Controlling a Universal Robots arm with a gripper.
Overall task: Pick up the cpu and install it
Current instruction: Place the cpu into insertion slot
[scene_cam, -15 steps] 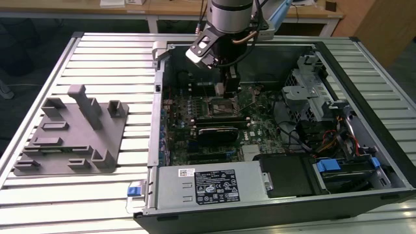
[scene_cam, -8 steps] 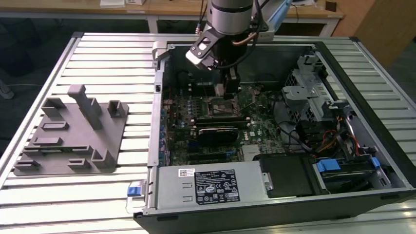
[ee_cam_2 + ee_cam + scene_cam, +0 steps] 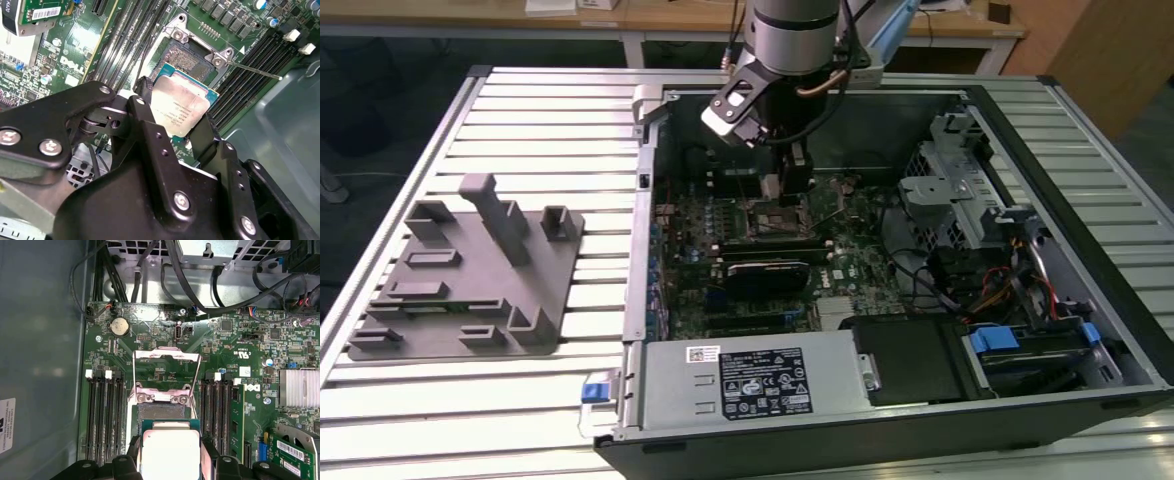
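The cpu (image 3: 182,106), a flat square chip with a shiny silver top and a thin green edge, sits between my black fingers (image 3: 145,97). My gripper (image 3: 176,116) is shut on it by two opposite sides. In the first wrist view the cpu (image 3: 170,450) hangs just over the motherboard socket (image 3: 162,412), covering part of it while the socket's dark contact field shows beyond the chip. The socket's metal load plate (image 3: 167,356) stands flipped open. In the exterior view my gripper (image 3: 787,190) reaches down into the open computer case over the socket (image 3: 781,222).
Memory slots (image 3: 102,415) flank the socket on both sides. A thin metal lever (image 3: 252,69) sticks out beside the socket. Cables (image 3: 210,300) run across the case beyond the board. A grey fixture tray (image 3: 460,280) lies on the slatted table at the exterior view's left.
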